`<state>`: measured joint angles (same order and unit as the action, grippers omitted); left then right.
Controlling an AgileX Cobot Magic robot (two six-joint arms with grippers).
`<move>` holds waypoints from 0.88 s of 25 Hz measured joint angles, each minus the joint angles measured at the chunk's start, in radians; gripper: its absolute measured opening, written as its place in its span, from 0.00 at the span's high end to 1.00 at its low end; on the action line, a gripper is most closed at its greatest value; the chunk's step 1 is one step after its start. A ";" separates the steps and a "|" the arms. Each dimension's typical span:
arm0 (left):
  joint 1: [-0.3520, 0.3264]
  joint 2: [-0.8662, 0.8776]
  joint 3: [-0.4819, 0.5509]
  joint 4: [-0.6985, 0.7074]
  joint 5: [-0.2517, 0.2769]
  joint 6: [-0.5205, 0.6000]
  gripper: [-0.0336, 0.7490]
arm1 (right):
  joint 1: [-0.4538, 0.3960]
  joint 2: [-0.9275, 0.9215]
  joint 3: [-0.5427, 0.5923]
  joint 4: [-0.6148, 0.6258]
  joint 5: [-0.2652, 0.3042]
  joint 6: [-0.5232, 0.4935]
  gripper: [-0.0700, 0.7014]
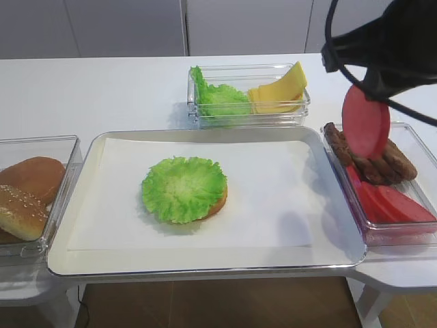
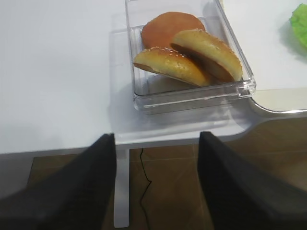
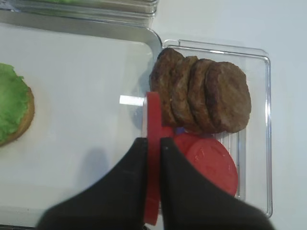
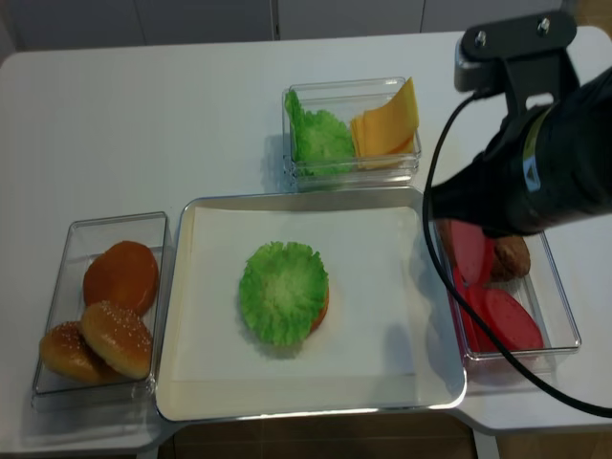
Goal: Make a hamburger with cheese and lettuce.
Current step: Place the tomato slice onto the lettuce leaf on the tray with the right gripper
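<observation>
A: What is held by the right gripper (image 3: 153, 143)?

B: A red round slice (image 1: 366, 121) is clamped edge-on between its 2 black fingers (image 3: 187, 191) and hangs upright above the right-hand clear container (image 3: 261, 143). In that container a row of brown patties (image 3: 204, 93) is seen leaning together, with more red slices (image 3: 211, 165) lying beside them.

A: And the hamburger?

B: The hamburger (image 1: 184, 189) is found near the middle of the paper-lined tray (image 1: 328, 256) — so far only a golden-brown bun base with the lettuce (image 4: 284, 292) laid over it. No red slice is on it yet.

A: Where is the cheese?

B: The cheese (image 1: 281, 87) is propped in the clear box (image 1: 249, 115) behind the tray, next to spare green leaves (image 1: 217, 96).

A: The left gripper (image 2: 156, 184)?

B: Its fingers are spread wide and nothing is held between them. It is seen beyond the table edge, near the bun box (image 2: 192, 93), where 2 seeded buns (image 2: 189, 57) and what is probably a plain bun (image 2: 168, 28) are stored — the plain one is partly hidden.
</observation>
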<state>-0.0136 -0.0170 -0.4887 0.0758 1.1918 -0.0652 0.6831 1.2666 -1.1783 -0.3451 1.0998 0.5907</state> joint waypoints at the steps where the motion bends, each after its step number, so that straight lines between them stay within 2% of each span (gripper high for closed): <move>1: 0.000 0.000 0.000 0.000 0.000 0.000 0.44 | 0.000 0.000 -0.012 0.001 0.001 -0.002 0.83; 6: 0.000 0.000 0.000 0.000 0.000 0.000 0.44 | 0.010 0.000 -0.037 0.011 0.005 -0.014 0.83; 15: 0.000 0.000 0.000 0.000 -0.002 0.000 0.44 | 0.137 0.068 -0.048 -0.013 -0.012 -0.010 0.83; 22: 0.000 0.000 0.000 0.000 -0.002 0.000 0.44 | 0.209 0.209 -0.178 -0.027 -0.019 -0.022 0.83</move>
<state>-0.0136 -0.0170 -0.4887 0.0758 1.1902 -0.0652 0.8922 1.4755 -1.3560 -0.3717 1.0809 0.5682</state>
